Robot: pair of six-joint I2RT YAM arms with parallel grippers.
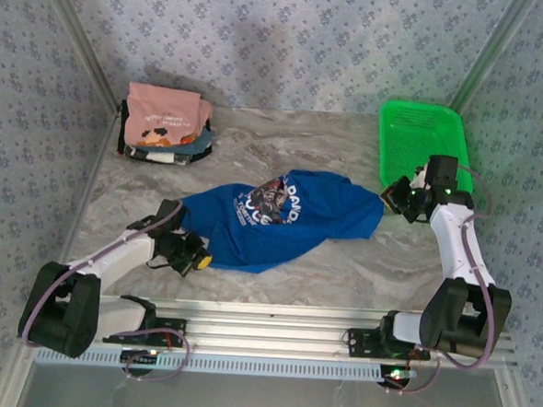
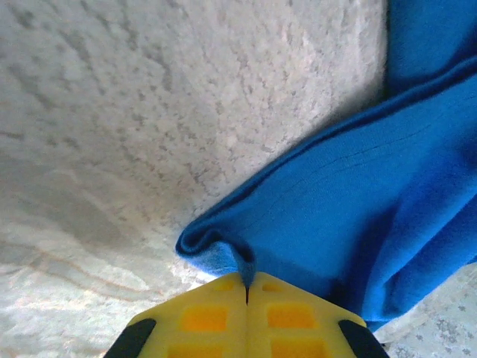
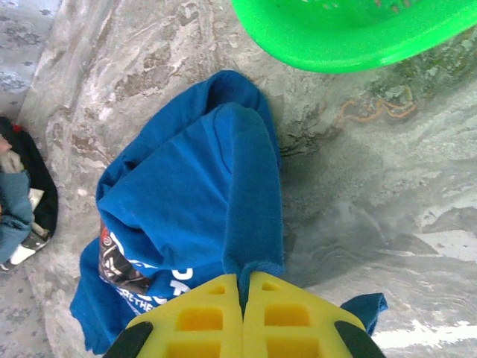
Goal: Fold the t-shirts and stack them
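Yellow jaws of both arms pinch shut on opposite edges of the blue t-shirt [image 1: 280,218], crumpled on the tabletop [image 1: 360,264]; flattening seems in hand, next drawing it taut before folding

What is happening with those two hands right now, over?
Left hand shut on blue shirt edge. Right hand shut on its other end. Nothing in the way.

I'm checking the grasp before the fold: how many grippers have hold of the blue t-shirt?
2. The left gripper is shut on the near-left edge of the blue t-shirt; the right gripper is shut on its right end, beside the green basket.
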